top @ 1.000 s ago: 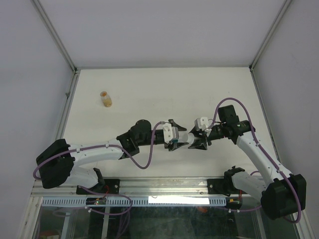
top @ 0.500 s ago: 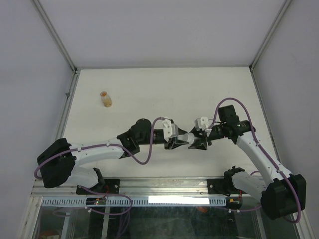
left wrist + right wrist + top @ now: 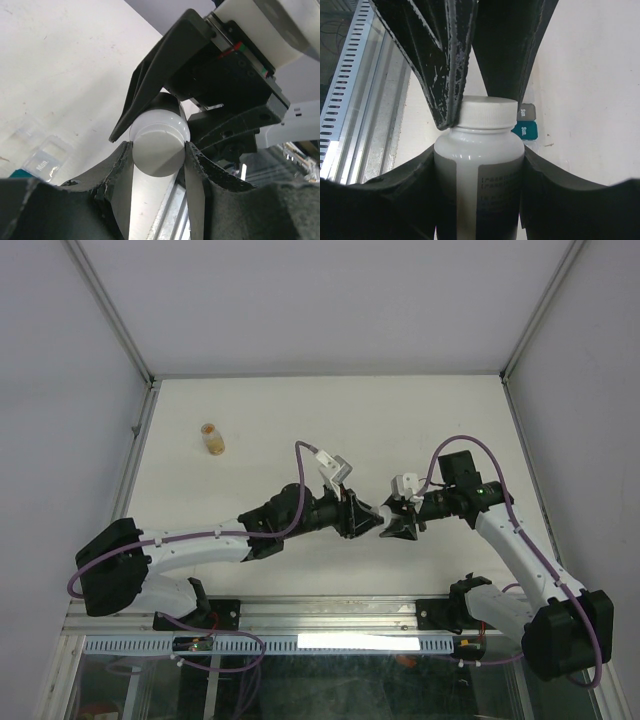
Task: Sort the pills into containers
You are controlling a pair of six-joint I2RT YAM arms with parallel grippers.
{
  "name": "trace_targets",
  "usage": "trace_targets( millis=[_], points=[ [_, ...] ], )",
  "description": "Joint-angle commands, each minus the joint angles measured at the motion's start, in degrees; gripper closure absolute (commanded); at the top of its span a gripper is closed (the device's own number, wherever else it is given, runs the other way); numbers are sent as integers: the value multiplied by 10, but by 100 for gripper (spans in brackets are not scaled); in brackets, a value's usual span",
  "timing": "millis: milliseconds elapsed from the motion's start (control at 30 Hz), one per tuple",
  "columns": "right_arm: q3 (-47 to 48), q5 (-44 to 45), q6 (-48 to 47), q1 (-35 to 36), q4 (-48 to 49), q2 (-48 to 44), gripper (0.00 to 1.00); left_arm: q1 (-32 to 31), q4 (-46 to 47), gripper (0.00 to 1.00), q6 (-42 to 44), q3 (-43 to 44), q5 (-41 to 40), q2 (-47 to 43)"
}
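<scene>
A white pill bottle [image 3: 480,170] is held level above the table between both grippers. My right gripper [image 3: 479,157] is shut on its body. My left gripper [image 3: 159,152] is shut on its white cap [image 3: 159,150], which also shows in the right wrist view [image 3: 487,112]. In the top view the two grippers [image 3: 368,522] [image 3: 393,523] meet end to end. The strip of containers lies on the table under the bottle: a teal compartment [image 3: 526,130] and a grey one [image 3: 526,111] marked "Sun.", and clear ones [image 3: 47,157]. The strip is hidden in the top view. No loose pills show.
A small clear vial with orange contents [image 3: 211,438] lies on the white table at the far left. The metal rail [image 3: 330,615] runs along the table's near edge, close below the grippers. Frame posts stand at the back corners.
My left wrist has rolled about its axis while shut on the cap, its camera mount swinging up and away. The right gripper and bottle have stayed in place.
</scene>
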Motion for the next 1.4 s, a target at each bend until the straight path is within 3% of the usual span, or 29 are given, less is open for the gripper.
trace_targets(
  millis=[0,133,300,367,567,767,900,1100,1367],
  points=[
    [17,-25,-7,1,16,-2,100,-16,5,85,-89,36,-51,-8],
    [17,-27,-6,-1,16,-3,100,-16,21,46,-72,31,-43,-14],
    [17,-28,-6,-2,16,-3,100,-16,33,18,-53,5,-51,-32],
    [17,-28,-5,-2,16,-3,100,-16,35,2,-49,-12,-63,-46],
    [16,-30,-6,-2,16,-3,100,-16,94,1,15,-89,-44,-101],
    [16,-33,-7,-2,15,-5,100,-15,187,1,274,-170,90,-164],
    [15,-35,-8,-3,14,-5,100,-11,185,1,433,-172,105,-152],
    [14,-36,-10,-4,13,-4,100,38,200,1,446,-123,151,-100],
    [14,-36,-12,-4,12,-1,100,48,199,5,440,-69,165,-25]
  ],
)
